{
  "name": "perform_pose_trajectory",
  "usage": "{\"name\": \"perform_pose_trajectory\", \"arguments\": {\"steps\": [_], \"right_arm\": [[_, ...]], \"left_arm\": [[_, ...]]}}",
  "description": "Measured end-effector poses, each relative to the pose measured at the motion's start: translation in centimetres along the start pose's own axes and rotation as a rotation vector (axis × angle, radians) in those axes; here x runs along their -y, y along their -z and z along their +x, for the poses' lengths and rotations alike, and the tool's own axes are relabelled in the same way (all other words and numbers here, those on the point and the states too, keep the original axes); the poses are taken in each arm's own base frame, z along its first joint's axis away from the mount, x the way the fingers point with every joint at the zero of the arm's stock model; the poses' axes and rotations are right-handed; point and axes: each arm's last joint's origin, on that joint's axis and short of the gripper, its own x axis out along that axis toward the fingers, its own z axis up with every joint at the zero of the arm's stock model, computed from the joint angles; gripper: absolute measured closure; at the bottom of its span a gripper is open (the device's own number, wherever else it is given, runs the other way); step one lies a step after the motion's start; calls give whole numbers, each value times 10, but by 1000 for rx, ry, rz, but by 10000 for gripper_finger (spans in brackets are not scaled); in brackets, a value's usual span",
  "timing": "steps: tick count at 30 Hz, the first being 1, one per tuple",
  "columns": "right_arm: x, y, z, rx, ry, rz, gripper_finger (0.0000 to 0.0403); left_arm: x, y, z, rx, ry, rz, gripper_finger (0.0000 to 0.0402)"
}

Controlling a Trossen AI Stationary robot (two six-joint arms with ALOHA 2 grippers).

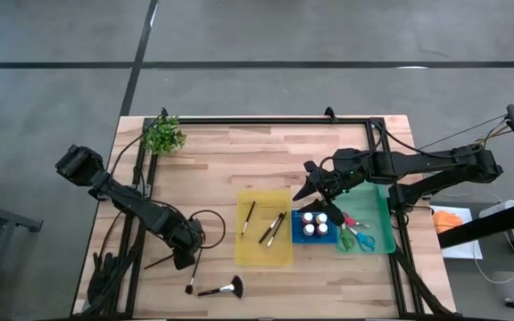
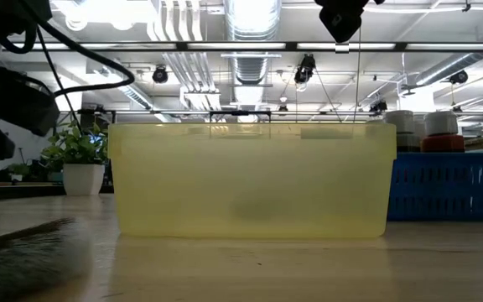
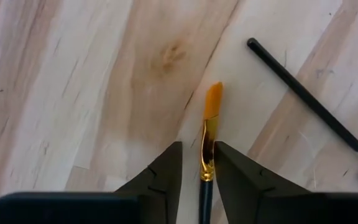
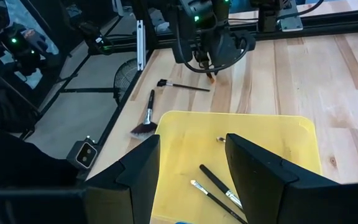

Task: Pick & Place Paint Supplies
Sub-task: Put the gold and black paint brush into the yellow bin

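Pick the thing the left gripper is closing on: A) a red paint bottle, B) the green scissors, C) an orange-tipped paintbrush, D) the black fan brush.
C: in the left wrist view the left gripper is closing around the orange-tipped paintbrush; the fan brush lies free on the table.

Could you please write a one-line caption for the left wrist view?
Left gripper straddles an orange-tipped paintbrush on the wooden table, a black-handled brush nearby.

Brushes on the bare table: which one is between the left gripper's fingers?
The orange-tipped brush, flanked by the left gripper. The fan brush and black-handled brush lie apart.
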Motion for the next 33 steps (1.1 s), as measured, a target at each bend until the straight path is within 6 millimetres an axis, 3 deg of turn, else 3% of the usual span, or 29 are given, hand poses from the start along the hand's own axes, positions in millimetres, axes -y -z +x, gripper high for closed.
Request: {"name": "perform_pose_trajectory", "arguments": {"steps": [8, 17, 24, 33], "right_arm": [[0, 0, 0, 2, 13, -7, 222], [1, 0, 0, 3, 16, -17, 222], [1, 0, 0, 4, 15, -39, 222], [1, 0, 0, 3, 15, -43, 222]], "left_arm": [[0, 0, 1, 11, -5, -134, 387], [22, -16, -18, 135, 167, -95, 396], [28, -40, -70, 449, 269, -178, 397], [11, -98, -146, 776, 387, -282, 398]]}}
